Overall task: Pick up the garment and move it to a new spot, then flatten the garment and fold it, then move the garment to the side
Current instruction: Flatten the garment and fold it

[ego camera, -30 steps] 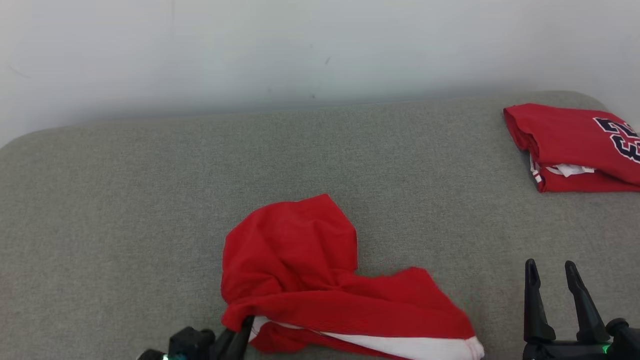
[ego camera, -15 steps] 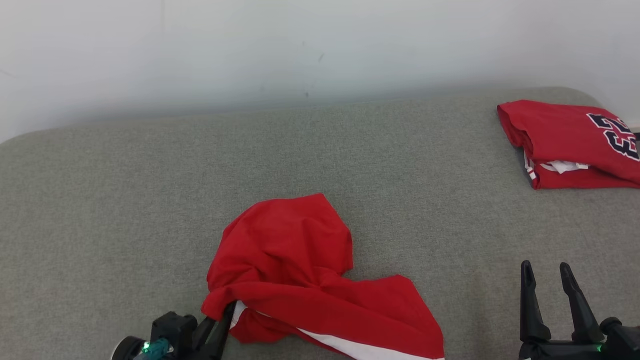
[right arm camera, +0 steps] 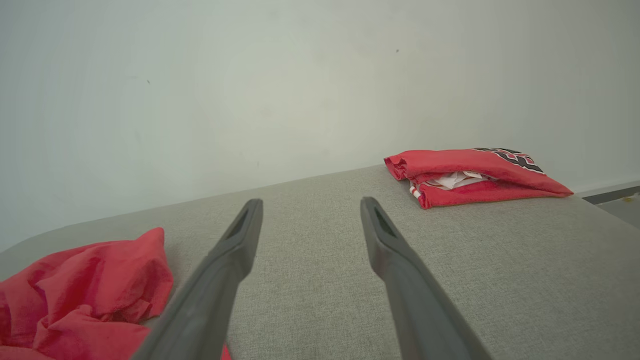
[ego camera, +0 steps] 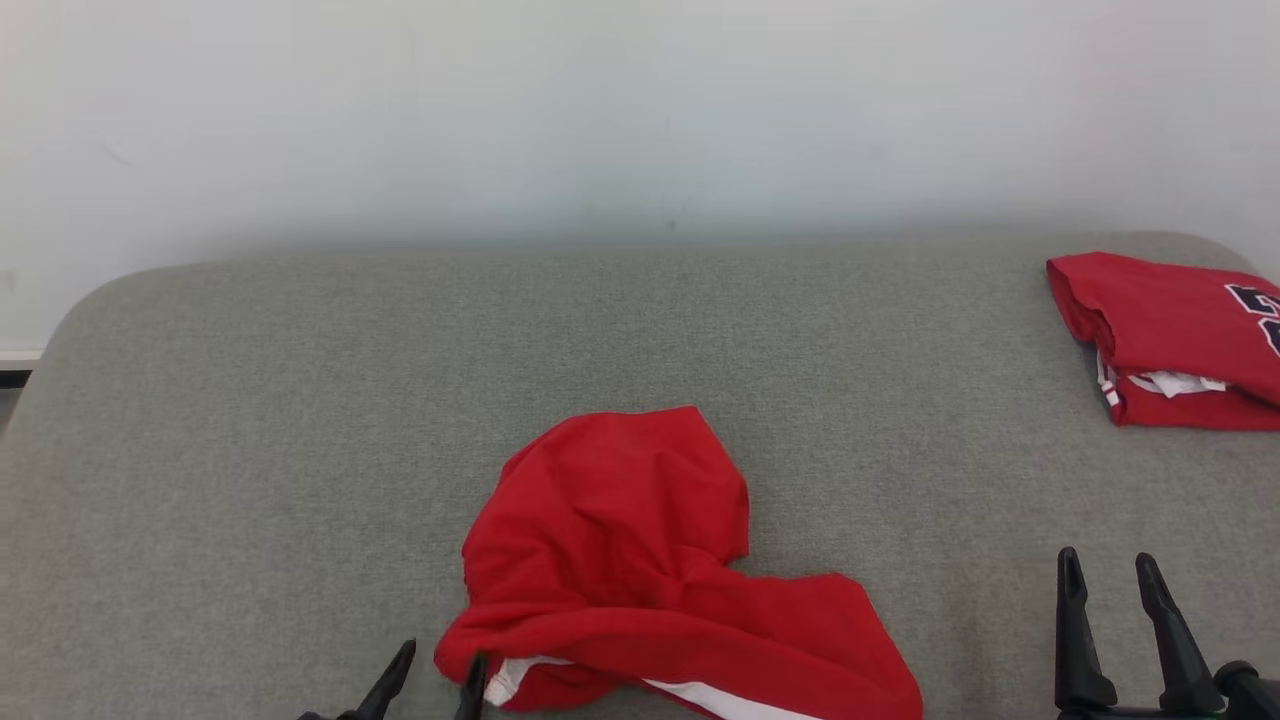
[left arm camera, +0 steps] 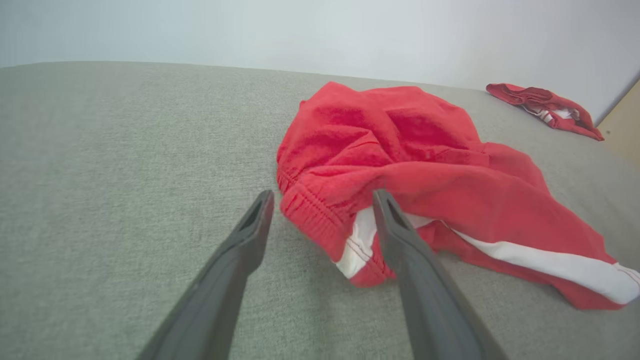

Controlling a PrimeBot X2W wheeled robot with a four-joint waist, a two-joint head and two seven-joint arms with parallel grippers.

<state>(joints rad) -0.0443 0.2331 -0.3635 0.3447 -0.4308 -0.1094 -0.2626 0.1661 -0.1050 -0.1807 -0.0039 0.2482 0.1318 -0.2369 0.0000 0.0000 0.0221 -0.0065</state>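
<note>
Left gripper [ego camera: 437, 682] at 7 o'clock, fingers spread wide, with the elastic waistband corner of the red garment [ego camera: 620, 560] lying between them, not clamped. Garment crumpled at 6 o'clock on grey surface [ego camera: 250, 400], white stripe showing. Right gripper [ego camera: 1106, 560] at 5 o'clock, spread, empty. Folded red jersey [ego camera: 1170, 330] at 2 o'clock.

Count: 2 red garments, i.e. 1 crumpled garment [ego camera: 640, 560] and 1 folded garment [ego camera: 1170, 330]. 2 tools, left tool [ego camera: 442, 655] and right tool [ego camera: 1105, 556], 2 fingers each, 4 total. 1 grey padded surface [ego camera: 300, 400].
</note>
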